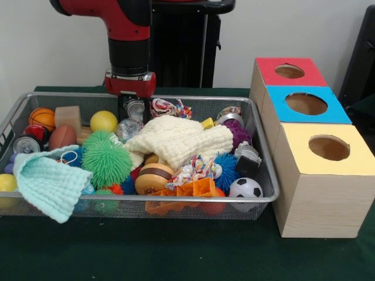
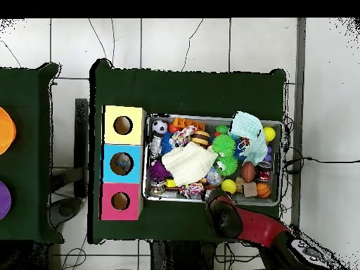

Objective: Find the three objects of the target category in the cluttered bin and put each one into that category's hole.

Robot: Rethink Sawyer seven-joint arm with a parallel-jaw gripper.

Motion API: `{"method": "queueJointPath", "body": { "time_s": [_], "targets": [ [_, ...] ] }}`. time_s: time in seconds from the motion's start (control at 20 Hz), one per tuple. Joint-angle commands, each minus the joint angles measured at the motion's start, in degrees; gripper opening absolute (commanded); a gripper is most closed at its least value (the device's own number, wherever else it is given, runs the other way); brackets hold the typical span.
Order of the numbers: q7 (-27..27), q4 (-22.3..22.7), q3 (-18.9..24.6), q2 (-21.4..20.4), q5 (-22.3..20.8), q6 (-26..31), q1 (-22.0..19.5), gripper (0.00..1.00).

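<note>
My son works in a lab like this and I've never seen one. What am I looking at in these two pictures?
Both pictures show one moment. One camera faces the table from across it; the other looks straight down. The red and black machine is a robot arm. Its gripper hangs low over the far side of a wire bin; whether it holds anything cannot be seen. The bin is crammed with toys: a green spiky ball, a cream cloth, a soccer ball, a small basketball. Beside the bin stand three wooden boxes, each with a round hole on top: red, blue, yellow. The arm sorts toys into them.
</note>
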Motion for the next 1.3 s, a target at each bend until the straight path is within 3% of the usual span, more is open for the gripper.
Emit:
{"method": "queueJointPath", "body": {
  "time_s": [0.05, 0.75, 0.8, 1.3],
  "targets": [
    [4.0, -5.7, 3.3, 3.3, -1.3, 3.7, -0.2, 1.0],
    [5.0, -6.4, 2.5, 5.5, -1.4, 0.9, 0.2, 1.0],
    [5.0, -6.4, 2.6, 5.5, -1.3, 1.1, 0.1, 0.0],
    [5.4, -6.0, 2.6, 5.6, -1.5, 0.3, -0.1, 0.0]
  ]
}}
